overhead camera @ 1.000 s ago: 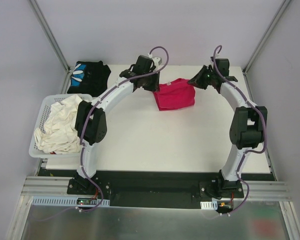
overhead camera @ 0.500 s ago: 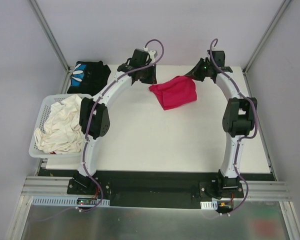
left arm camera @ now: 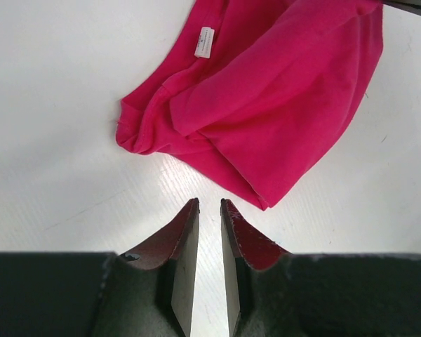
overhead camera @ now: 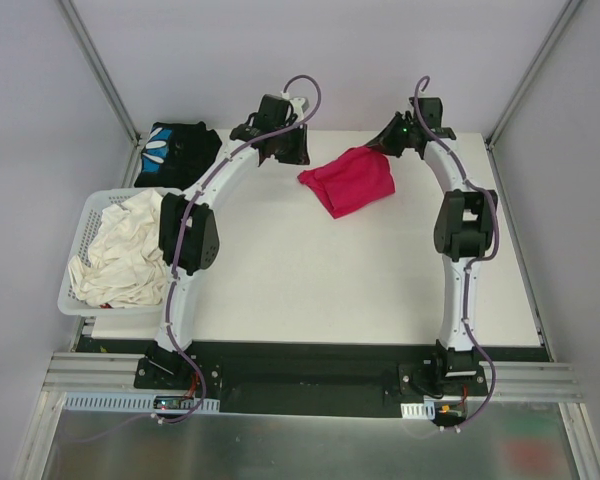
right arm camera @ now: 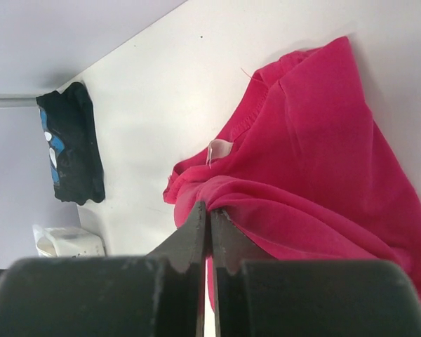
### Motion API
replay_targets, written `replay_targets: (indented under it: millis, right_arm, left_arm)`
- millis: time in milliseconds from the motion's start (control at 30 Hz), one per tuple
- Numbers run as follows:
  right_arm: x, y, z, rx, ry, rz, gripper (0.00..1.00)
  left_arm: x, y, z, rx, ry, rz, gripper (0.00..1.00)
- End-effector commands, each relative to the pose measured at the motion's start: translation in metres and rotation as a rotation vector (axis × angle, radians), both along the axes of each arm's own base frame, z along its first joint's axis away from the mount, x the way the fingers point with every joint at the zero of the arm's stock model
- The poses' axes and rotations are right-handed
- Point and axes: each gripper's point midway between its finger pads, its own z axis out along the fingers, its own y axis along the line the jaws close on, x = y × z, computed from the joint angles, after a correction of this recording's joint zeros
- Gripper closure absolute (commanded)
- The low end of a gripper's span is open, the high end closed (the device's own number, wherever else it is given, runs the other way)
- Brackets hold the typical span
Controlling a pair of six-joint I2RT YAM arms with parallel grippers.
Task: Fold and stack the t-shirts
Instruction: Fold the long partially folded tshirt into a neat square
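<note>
A flat white tabletop [overhead camera: 330, 290] fills the cell, closed in by pale grey walls [overhead camera: 40, 120] and slanting metal frame posts [overhead camera: 100, 70]. At its left edge sits a white plastic lattice basket [overhead camera: 76, 236] heaped with cream cloth [overhead camera: 120, 255].

The bright magenta-red soft cloth t-shirt [overhead camera: 352, 182] lies bunched near the far middle of the table. Its long axis runs diagonally from near-left up to far-right, where one corner lifts off the surface. Its small white neck label [left arm camera: 205, 42] lies toward its left side. The black cloth t-shirt with a blue-and-white print [overhead camera: 180, 150] lies bundled at the far left corner, well apart.

The left arm [overhead camera: 225, 175] and the right arm [overhead camera: 467, 225] both arch far forward. The right gripper [right arm camera: 208, 208] is clamped on a fold of the magenta shirt. The left gripper [left arm camera: 209, 203] hangs just short of the shirt's left end, its jaws a slit apart and empty.
</note>
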Motion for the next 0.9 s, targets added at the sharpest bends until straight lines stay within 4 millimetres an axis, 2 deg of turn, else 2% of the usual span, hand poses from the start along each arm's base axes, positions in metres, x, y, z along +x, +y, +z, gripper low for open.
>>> replay_targets:
  millis: [0, 200, 233, 333, 400, 500, 533, 667, 700, 767, 800, 867]
  right_arm:
    - [0.009, 0.015, 0.015, 0.069, -0.021, 0.026, 0.96]
    - [0.014, 0.02, -0.006, 0.126, 0.029, 0.02, 0.9]
    - [0.016, 0.022, -0.018, 0.136, 0.046, 0.022, 0.89]
    - [0.013, 0.027, -0.029, 0.171, 0.086, 0.032, 0.87]
    - [0.009, 0.028, -0.043, 0.173, 0.119, 0.033, 0.85]
    - [0.006, 0.025, -0.05, 0.161, 0.129, 0.021, 0.7]
    - [0.005, 0.024, -0.054, 0.159, 0.135, 0.023, 0.63]
    - [0.009, 0.014, -0.039, 0.166, 0.107, 0.01, 0.51]
    - [0.011, 0.01, -0.027, 0.166, 0.084, 0.007, 0.5]
    - [0.013, 0.001, -0.014, 0.17, 0.062, -0.006, 0.47]
    - [0.013, -0.003, 0.0, 0.168, 0.036, -0.008, 0.46]
    - [0.014, -0.013, 0.015, 0.163, 0.01, -0.024, 0.45]
  left_arm:
    - [0.004, -0.002, 0.015, -0.022, -0.031, -0.024, 0.82]
    - [-0.002, -0.006, 0.018, -0.053, -0.012, -0.044, 0.82]
    - [-0.003, -0.006, 0.018, -0.055, -0.007, -0.041, 0.83]
    - [-0.008, -0.005, 0.019, -0.057, 0.001, -0.043, 0.83]
    - [-0.01, -0.005, 0.023, -0.061, -0.003, -0.047, 0.83]
    - [-0.014, -0.003, 0.028, -0.063, -0.007, -0.047, 0.83]
    - [-0.016, -0.003, 0.028, -0.062, -0.003, -0.046, 0.83]
    - [-0.025, -0.001, 0.037, -0.067, -0.01, -0.054, 0.83]
    - [-0.028, -0.001, 0.046, -0.069, -0.027, -0.056, 0.82]
    - [-0.034, 0.001, 0.047, -0.061, -0.025, -0.056, 0.82]
    - [-0.038, 0.003, 0.055, -0.062, -0.041, -0.058, 0.82]
    - [-0.045, 0.006, 0.053, -0.051, -0.034, -0.057, 0.82]
